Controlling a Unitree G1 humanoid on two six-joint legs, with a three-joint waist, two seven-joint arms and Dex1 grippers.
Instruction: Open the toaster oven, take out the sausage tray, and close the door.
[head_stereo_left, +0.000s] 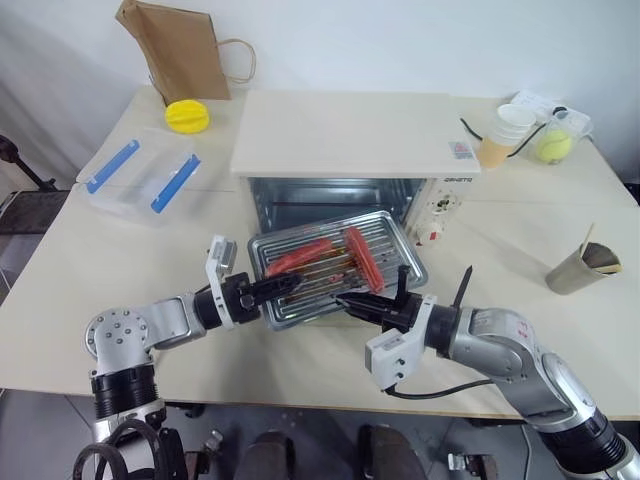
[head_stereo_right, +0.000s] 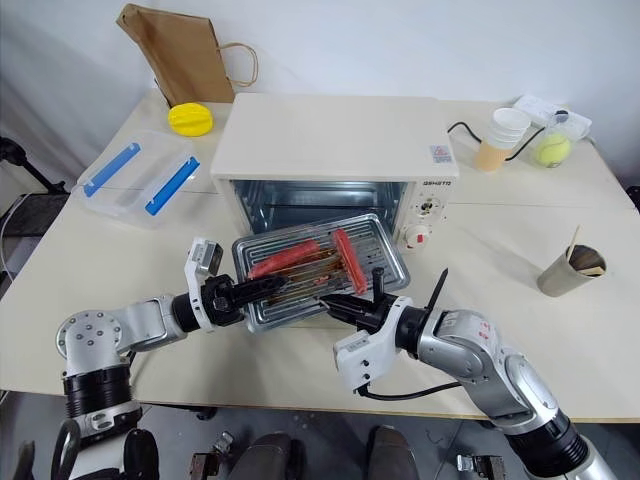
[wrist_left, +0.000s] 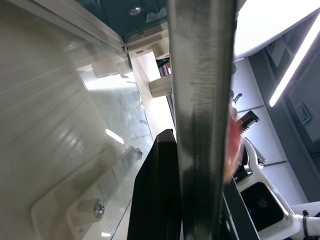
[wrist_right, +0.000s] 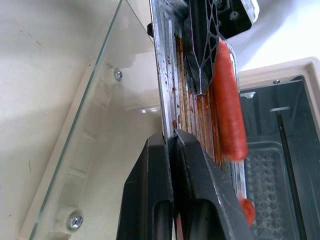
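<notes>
The cream-white toaster oven (head_stereo_left: 350, 135) stands mid-table with its metal interior showing. Its glass door (wrist_right: 75, 150) lies folded down flat beneath the tray. The silver sausage tray (head_stereo_left: 405, 250), stained brown and carrying two red sausages (head_stereo_left: 362, 255), hangs in front of the oven mouth, above the door. My left gripper (head_stereo_left: 285, 286) is shut on the tray's left rim. My right gripper (head_stereo_left: 350, 302) is shut on its front rim, and the right wrist view shows its fingers (wrist_right: 155, 165) pinching that metal edge. The left wrist view shows the tray's edge (wrist_left: 200, 100) clamped between dark fingers (wrist_left: 155, 190).
A clear plastic box with blue clips (head_stereo_left: 140, 175) sits at the left, with a yellow object (head_stereo_left: 187, 116) and a brown paper bag (head_stereo_left: 180, 50) behind it. Stacked paper cups (head_stereo_left: 505, 135) and a tennis ball (head_stereo_left: 553, 147) are back right. A brown cup with a stick (head_stereo_left: 583, 268) stands right.
</notes>
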